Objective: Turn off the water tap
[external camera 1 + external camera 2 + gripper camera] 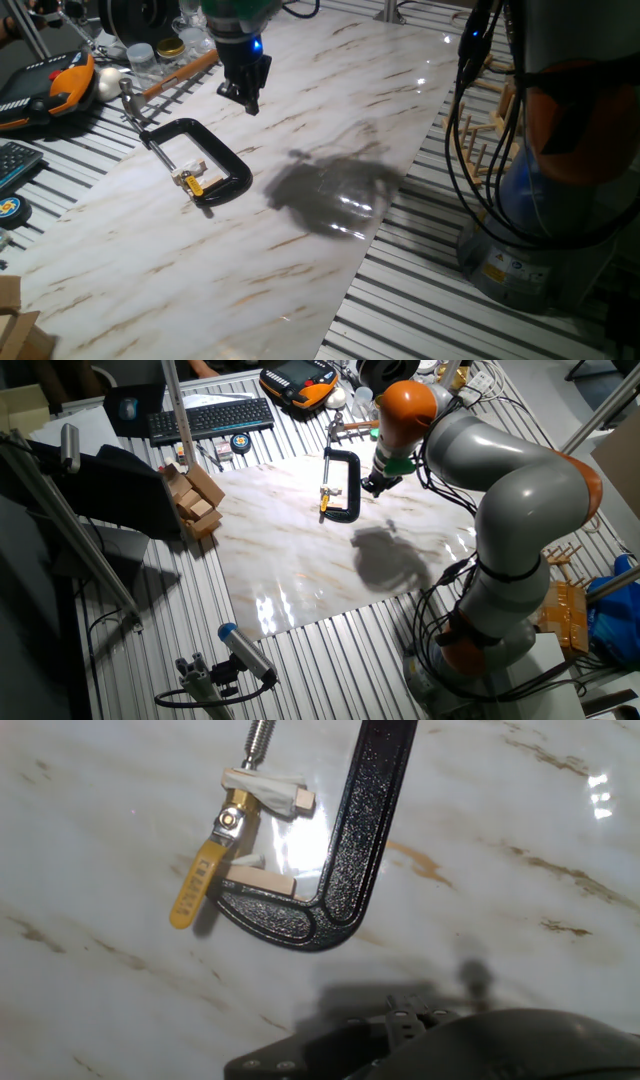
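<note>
The water tap (232, 818) is a small brass valve with a yellow lever handle (194, 891), held between two wooden blocks in the jaw of a black C-clamp (352, 850). The clamp lies flat on the marble board (300, 250). In one fixed view the tap (192, 181) sits at the clamp's near end (225, 155). In the other fixed view the tap (323, 508) lies left of the clamp's spine (352, 482). My gripper (243, 100) hovers above the board, beyond the clamp and apart from it, fingers fully shut and empty. It also shows in the other fixed view (374, 485).
A wooden-handled hammer (180, 70) and an orange teach pendant (62, 85) lie behind the board. Jars (150, 55) stand near them. Wooden blocks (195, 500) and a keyboard (210, 418) sit beside the board. A wooden rack (482, 130) and cables stand to the right.
</note>
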{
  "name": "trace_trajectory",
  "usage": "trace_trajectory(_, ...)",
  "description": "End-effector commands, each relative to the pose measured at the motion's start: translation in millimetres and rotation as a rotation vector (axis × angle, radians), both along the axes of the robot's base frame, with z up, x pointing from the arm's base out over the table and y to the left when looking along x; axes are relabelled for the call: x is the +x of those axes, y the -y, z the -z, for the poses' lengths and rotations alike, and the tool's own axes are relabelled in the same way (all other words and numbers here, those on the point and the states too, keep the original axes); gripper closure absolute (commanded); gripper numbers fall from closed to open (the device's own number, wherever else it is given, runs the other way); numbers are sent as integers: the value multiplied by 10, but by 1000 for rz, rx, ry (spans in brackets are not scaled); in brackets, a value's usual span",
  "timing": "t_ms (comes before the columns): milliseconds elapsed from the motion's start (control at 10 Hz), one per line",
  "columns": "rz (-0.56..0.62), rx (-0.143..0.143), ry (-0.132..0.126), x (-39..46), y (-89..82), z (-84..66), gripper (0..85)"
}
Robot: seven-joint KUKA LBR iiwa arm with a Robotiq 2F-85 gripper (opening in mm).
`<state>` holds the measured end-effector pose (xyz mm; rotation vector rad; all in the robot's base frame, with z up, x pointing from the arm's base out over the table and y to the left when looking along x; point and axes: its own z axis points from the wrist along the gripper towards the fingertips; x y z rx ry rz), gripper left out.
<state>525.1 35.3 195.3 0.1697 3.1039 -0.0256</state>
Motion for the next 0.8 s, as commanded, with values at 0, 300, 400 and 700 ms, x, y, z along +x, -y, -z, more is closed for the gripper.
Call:
trace_trajectory(0,10,0,1,5,-37,31,850)
trace_trajectory(300,46,-5,6,-20,-174,120,850)
trace_trajectory(400,57,-4,8,-31,-215,146,850)
trace_trajectory(700,78,-5,12,-38,-322,230,850)
